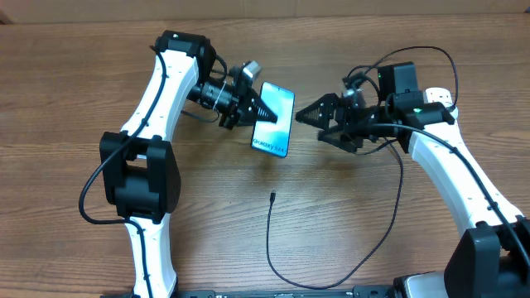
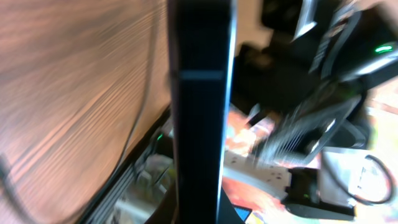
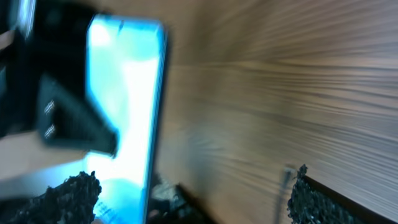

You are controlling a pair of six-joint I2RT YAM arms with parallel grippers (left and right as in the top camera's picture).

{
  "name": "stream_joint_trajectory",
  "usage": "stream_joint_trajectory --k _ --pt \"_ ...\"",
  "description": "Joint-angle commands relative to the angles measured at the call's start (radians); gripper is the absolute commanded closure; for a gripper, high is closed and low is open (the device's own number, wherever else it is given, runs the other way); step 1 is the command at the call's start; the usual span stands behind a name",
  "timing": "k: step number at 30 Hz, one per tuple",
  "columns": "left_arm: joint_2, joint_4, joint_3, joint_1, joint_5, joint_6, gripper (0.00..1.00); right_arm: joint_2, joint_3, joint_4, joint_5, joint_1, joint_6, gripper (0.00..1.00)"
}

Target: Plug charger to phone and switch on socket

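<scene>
The phone is lifted off the table, its cyan screen facing up and to the right, with my left gripper shut on its left edge. In the left wrist view the phone appears edge-on as a dark bar rising between the jaws. My right gripper stands open just right of the phone, holding nothing. From the right wrist the glowing screen fills the left side, beside one of the spread fingertips. The charger cable loops across the table, its tip lying free below the phone. The socket is mostly hidden behind the right arm.
The black plug sits at the socket end, behind the right wrist. The cable's loop runs near the front table edge and back up to the right. Bare wood lies left of the left arm.
</scene>
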Motion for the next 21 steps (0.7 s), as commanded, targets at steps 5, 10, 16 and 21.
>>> stream_joint_trajectory --k 5,10,16,21 --pt "-0.016 -0.016 0.005 -0.103 -0.247 -0.196 0.96 0.009 -0.003 -0.145 0.418 -0.049 -0.013 0.00" --pt "-0.016 -0.016 -0.016 -0.187 -0.329 -0.304 0.96 0.009 -0.003 -0.235 0.653 -0.061 -0.012 0.00" --pt "-0.016 -0.016 -0.017 -0.271 -0.359 -0.427 0.96 0.009 -0.003 -0.275 0.727 -0.061 -0.013 0.00" --pt "-0.016 -0.016 -0.017 -0.317 -0.335 -0.504 0.96 0.009 -0.003 -0.275 0.727 -0.061 -0.013 0.00"
